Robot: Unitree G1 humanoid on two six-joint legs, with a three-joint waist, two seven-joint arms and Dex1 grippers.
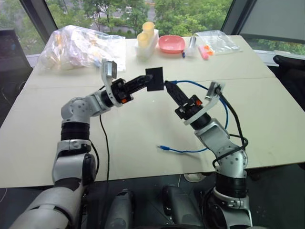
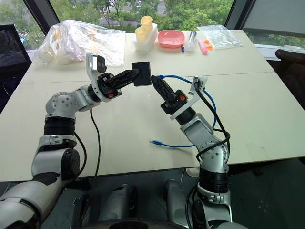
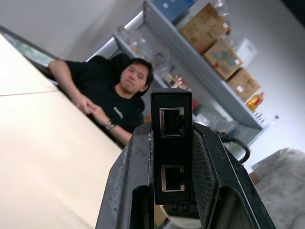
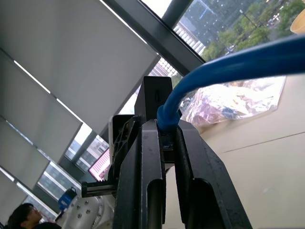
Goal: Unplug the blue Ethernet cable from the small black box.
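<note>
Left eye view, centre of the frame, slightly above the middle: the left gripper (image 1: 143, 82) is clamping the small black box (image 1: 155, 79) by its flat faces and holding it in the air above the table (image 1: 143, 138). Just to the right of the box, the right gripper (image 1: 170, 89) is clamping the plug end of the blue Ethernet cable (image 1: 224, 114), its tips nearly touching the box's lower right corner. From there the cable is looping to the right behind the right arm and running down to a free plug lying on the table at lower centre.

Left wrist view: the box's edge is facing the camera between the two fingers (image 3: 128, 191), and both ports seen there are standing empty. Right wrist view: the cable is emerging from between closed fingers (image 4: 190, 171), with the box (image 4: 153, 98) just beyond them. Whether the plug is seated or already free cannot be told from these views.

Judgement on technique: the box should be kept rigid while the plug is drawn straight out along the port's axis, with the latch tab pressed down, not bent sideways. A pull on the cord alone risks slipping. Bags, cups and a pink bowl (image 1: 171, 44) along the top edge are well apart.
</note>
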